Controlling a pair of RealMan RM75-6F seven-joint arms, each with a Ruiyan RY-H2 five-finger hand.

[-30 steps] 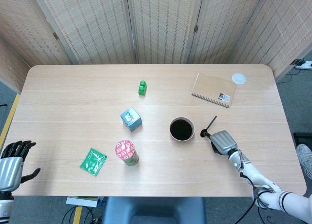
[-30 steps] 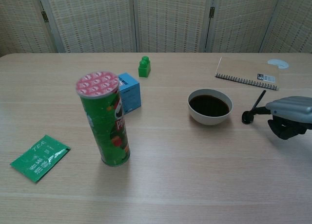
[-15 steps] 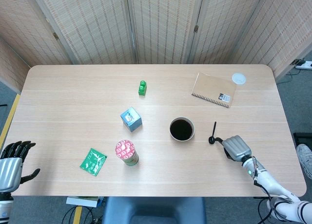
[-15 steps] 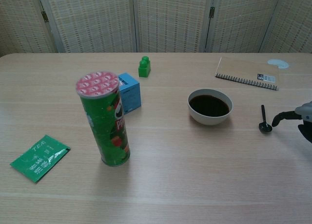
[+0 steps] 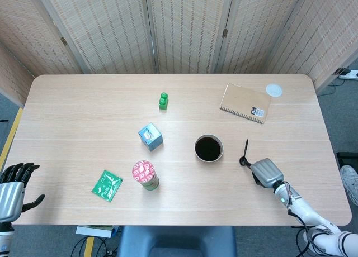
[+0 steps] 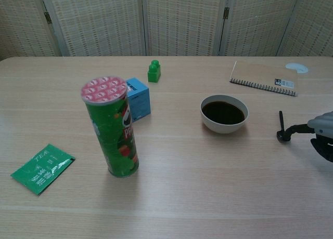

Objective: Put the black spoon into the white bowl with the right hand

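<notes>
The black spoon [image 5: 245, 152] [image 6: 281, 127] lies flat on the table, right of the white bowl [image 5: 208, 157] [image 6: 224, 128], handle pointing to the far side. The bowl looks dark inside. My right hand [image 5: 267, 172] [image 6: 321, 131] sits just right of the spoon near the table's front right. One outstretched finger [image 6: 294, 128] touches the spoon's bowl end, and the spoon is not lifted. My left hand [image 5: 12, 189] hangs off the table's front left corner with its fingers spread, holding nothing.
A tall green can with a red lid [image 5: 145, 175] [image 6: 112, 127], a blue box [image 5: 150, 137], a green tea sachet [image 5: 107, 185] and a green block [image 5: 163, 100] sit left of the bowl. A spiral notebook [image 5: 245, 103] and a small white disc [image 5: 273, 90] lie at the back right.
The right hand first dragged the spoon rightward and turned it, drawing back toward the front right. It has now edged left again to touch the spoon's bowl end.
</notes>
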